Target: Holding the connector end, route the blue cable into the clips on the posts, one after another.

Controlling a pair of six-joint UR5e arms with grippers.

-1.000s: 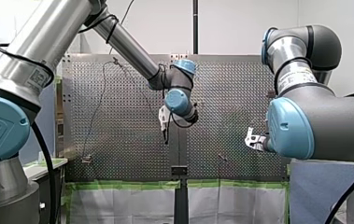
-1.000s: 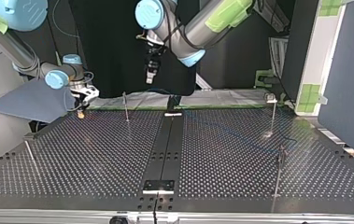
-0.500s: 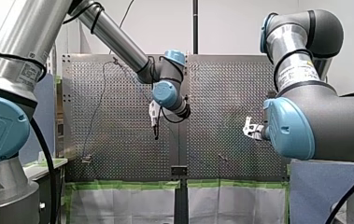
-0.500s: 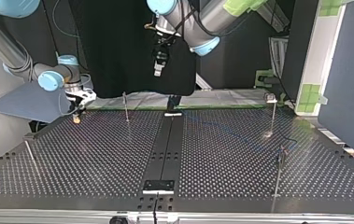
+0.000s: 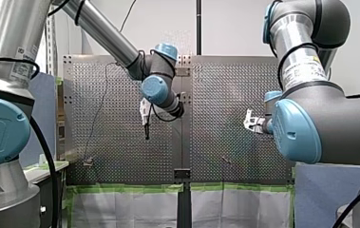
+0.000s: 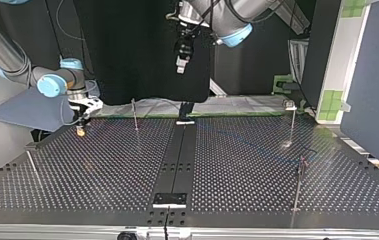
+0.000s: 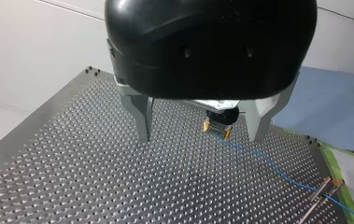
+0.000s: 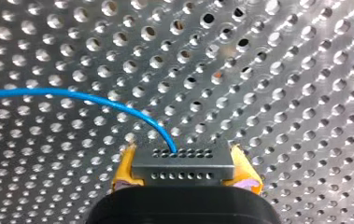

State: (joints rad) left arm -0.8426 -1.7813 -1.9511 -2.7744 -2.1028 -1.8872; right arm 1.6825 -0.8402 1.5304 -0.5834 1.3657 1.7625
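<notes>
Yellow-padded right gripper [image 8: 184, 173] clamps the grey multi-hole connector block [image 8: 182, 163] just above the perforated metal table [image 8: 305, 70], thin blue cable [image 8: 95, 99] trailing aside, left gripper [image 7: 200, 136] parted and empty overhead: cable judged best held lightly taut and low toward the nearby slender clip post [image 6: 134, 114].

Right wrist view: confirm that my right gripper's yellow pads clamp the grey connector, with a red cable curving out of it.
Wrong in one respect: the cable is blue, not red, as the right wrist view shows. My right gripper does clamp the grey connector in its yellow pads, and the cable curves out of it.
</notes>
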